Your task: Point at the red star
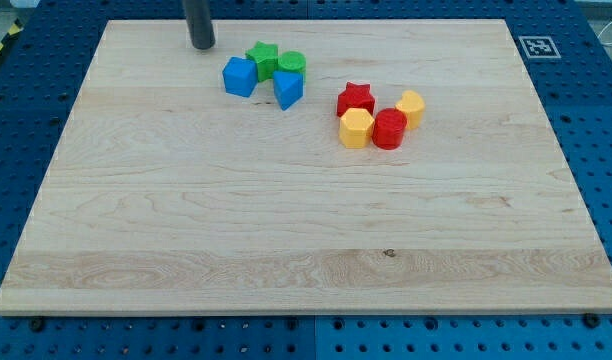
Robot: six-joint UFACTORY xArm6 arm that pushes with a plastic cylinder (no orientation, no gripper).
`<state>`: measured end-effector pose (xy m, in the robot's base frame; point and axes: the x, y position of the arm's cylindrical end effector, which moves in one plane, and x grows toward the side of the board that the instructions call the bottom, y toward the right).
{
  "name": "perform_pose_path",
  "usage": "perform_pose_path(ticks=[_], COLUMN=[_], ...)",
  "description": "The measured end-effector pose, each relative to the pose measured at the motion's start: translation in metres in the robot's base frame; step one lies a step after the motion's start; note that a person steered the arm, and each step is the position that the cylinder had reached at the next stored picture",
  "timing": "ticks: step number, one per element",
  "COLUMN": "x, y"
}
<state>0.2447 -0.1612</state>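
Camera view: tip [202, 46] well left of red star [355, 97].

Only the lower stretch of the rod [200, 22] is showing, entering from the view's top edge. It is appearing as a plain straight cylinder, dark grey to near black, with a smooth matte surface. A faint lighter sheen is running lengthwise along one side, suggesting a rounded cross-section. Width is looking constant along the visible length, with no taper. My tip [202, 47] is ending in a blunt, flat-cut end, slightly darker at the rim. No markings, screws, cables or joints are showing on this visible part. The arm above the rod is lying outside the frame.
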Motion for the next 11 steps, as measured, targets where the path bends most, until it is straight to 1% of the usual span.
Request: perform_pose_path(ticks=[1,2,3,6,7,9,10,11], x=[0.011,0.033,0.056,0.112,0.13,0.135,0.135,0.135], y=[-0.017,-0.018,-0.011,0.034,0.065,0.146,0.174,0.177])
